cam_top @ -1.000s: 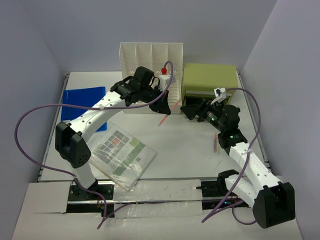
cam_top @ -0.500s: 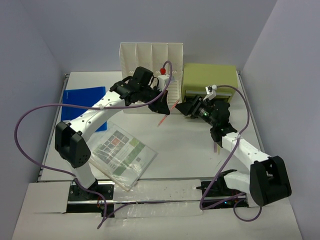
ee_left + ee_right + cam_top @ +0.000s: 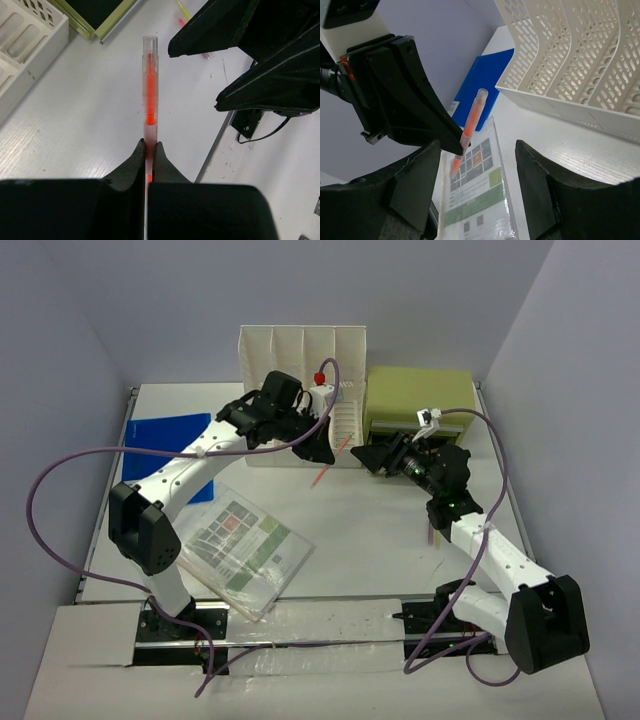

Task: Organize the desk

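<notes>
Over the desk [image 3: 370,540], left fingers [image 3: 141,155] clench an orange pen [image 3: 150,90]; right fingers [image 3: 420,175] stand spread, holding nothing.
The desk lies below both sets of fingers: rigid, heavy, smooth, not something to lift, so tidying it likely means moving its loose items. The file rack [image 3: 300,345] stands beyond the left fingers, the drawer box [image 3: 415,390] behind the right. The pen looks light, stiff and slick. Its bare upper barrel, ahead of the left fingers, seems the place to grip.
</notes>
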Controlling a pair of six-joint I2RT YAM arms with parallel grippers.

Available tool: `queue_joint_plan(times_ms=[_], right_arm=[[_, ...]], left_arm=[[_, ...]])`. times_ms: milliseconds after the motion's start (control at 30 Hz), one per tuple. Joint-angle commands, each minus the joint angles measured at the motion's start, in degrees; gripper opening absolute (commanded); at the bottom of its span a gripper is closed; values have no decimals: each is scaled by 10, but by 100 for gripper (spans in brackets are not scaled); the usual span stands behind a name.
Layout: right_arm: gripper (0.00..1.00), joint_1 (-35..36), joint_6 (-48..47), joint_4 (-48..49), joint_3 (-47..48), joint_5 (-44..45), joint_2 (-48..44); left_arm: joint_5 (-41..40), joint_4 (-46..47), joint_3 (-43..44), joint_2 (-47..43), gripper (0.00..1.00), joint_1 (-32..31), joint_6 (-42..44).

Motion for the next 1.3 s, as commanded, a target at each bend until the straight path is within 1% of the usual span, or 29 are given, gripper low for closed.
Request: queue_joint_plan(times_ms=[0, 100, 267, 400, 467, 500, 567, 633, 667, 700, 733, 767, 800, 833, 867, 900, 967, 1000, 1100, 1133, 1167, 1200, 1267], right_arm=[[69, 7, 6, 30, 20, -8, 19], [68, 15, 26, 25, 46, 5, 60], [62, 26, 55, 63, 65, -5, 107], [56, 36, 68, 82, 76, -9, 127], [51, 39, 73, 84, 81, -14, 142], [47, 39, 75, 85, 82, -18, 145], [29, 39, 79, 86, 82, -20, 153], [18, 39, 82, 89, 80, -21, 157], [11, 39, 83, 89, 79, -20, 157], [0, 39, 83, 89, 78, -20, 158], [0, 38, 82, 86, 76, -16, 157], [0, 34, 80, 73, 75, -10, 153], [0, 30, 78, 65, 74, -2, 147], [0, 25, 77, 56, 72, 7, 141], [0, 14, 79, 39, 68, 15, 135], [0, -5, 85, 14, 58, 25, 127], [0, -62, 105, -6, 38, 47, 111], [0, -103, 119, -6, 25, 57, 102], [0, -173, 153, -4, -6, 110, 81], [0, -199, 166, -4, -12, 155, 75], [0, -209, 177, -4, -15, 194, 72], [0, -216, 186, -4, -16, 211, 70], [0, -222, 211, 5, -15, 285, 72]], left_arm=[[9, 20, 2, -11, 0, -1, 0], [18, 22, -4, -8, 0, -3, -2], [8, 25, -11, -6, 0, -8, -1], [12, 22, -15, 10, 0, -10, 0], [19, 20, -12, 18, 0, -10, -1], [20, 20, -10, 18, 0, -10, -1], [17, 23, -7, 18, 0, -12, -2], [14, 24, -6, 18, 0, -11, 0], [11, 23, -6, 18, 0, -12, 0], [7, 22, -6, 16, 0, -11, 2], [5, 23, -7, 16, 0, -11, 3], [-11, 22, -7, 14, 6, -11, 6], [-23, 17, -7, 14, 21, -11, 10], [-34, 11, -5, 14, 42, -11, 14], [-53, -1, 1, 14, 69, -11, 17], [-79, -19, 10, 15, 98, -12, 23], [-130, -57, 24, 16, 99, -11, 45], [-165, -71, 24, 11, 99, -12, 62], [-230, -87, -8, -17, 99, -11, 124], [-275, -83, -41, -36, 99, -10, 139], [-317, -73, -71, -49, 99, -10, 154], [-355, -68, -97, -61, 99, -10, 160], [-423, -36, -162, -96, 99, -9, 176]])
